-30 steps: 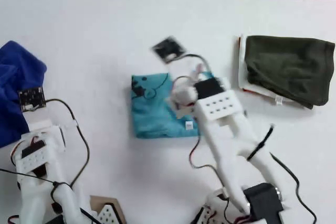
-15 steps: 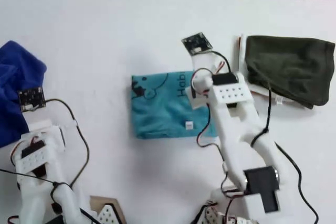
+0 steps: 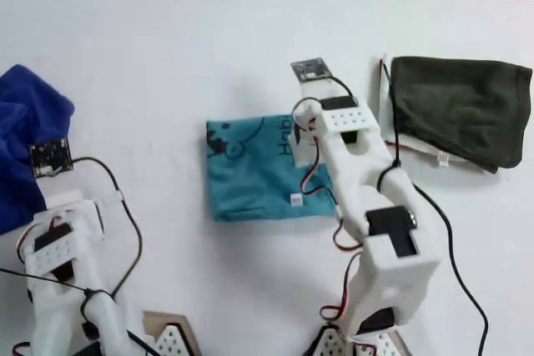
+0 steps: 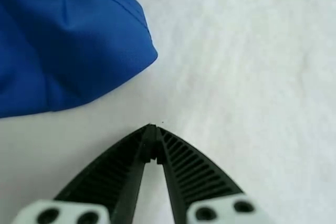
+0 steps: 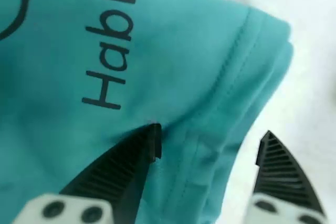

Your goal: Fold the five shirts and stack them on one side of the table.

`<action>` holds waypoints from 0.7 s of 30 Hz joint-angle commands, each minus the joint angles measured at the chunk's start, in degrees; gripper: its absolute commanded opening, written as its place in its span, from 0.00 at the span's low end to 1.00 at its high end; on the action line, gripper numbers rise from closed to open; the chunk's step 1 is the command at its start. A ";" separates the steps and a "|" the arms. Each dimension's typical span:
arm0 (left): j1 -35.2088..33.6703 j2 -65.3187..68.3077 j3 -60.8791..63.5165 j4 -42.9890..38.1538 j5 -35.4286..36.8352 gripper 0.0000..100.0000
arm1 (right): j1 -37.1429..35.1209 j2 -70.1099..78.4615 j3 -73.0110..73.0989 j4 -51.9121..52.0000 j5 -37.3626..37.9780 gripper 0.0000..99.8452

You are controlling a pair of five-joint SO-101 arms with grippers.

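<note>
My right pincer [image 5: 211, 139] is spread wide and grasps nothing. One ribbed black finger [image 5: 128, 169] presses its tip into the folded teal cotton shirt [image 3: 250, 168], just inside the stitched hem. The other finger hangs past the shirt's right edge, over the white tabletop [image 3: 167, 39]. That teal shirt lies flat in the middle of the tabletop, with dark print on its upper face.

My left pincer [image 4: 153, 135] is clenched on nothing, tips pressed together over bare tabletop. The crumpled blue fabric shirt [image 4: 63, 40] is near its tips but apart from them. That shirt sits at the tabletop's left edge.

From above, my right pincer's fingers are hidden under the wrist block and its small camera board, and part of the teal shirt's print lies under that arm. The blue shirt is cut off at the side of the high view. A folded dark green shirt [image 3: 459, 110] lies near the right edge of the tabletop on a thin white and red layer. I cannot tell how many pieces are under it.

My right arm [image 3: 367, 181] reaches from the near edge out over the teal shirt's right side, wrist tipped downward. My left arm [image 3: 58, 248] stands low by the near left corner, pointing toward the blue shirt.
</note>
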 commanded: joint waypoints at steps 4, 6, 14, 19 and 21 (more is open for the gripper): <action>1.23 -1.14 -0.22 -0.97 0.44 0.03 | -0.57 8.84 -10.81 7.69 -2.90 0.30; 1.23 -1.14 -0.22 -0.97 0.44 0.03 | -0.66 11.38 -14.77 10.95 -2.90 0.30; 1.23 -1.14 -0.22 -0.97 0.44 0.03 | -0.66 20.97 -27.60 21.93 -2.46 0.28; 1.23 -1.14 -0.22 -0.97 0.44 0.03 | -0.66 25.89 -32.79 26.07 -1.93 0.07; 1.23 -1.14 -0.22 -0.97 0.44 0.03 | -0.66 26.77 -33.67 26.59 -0.79 0.02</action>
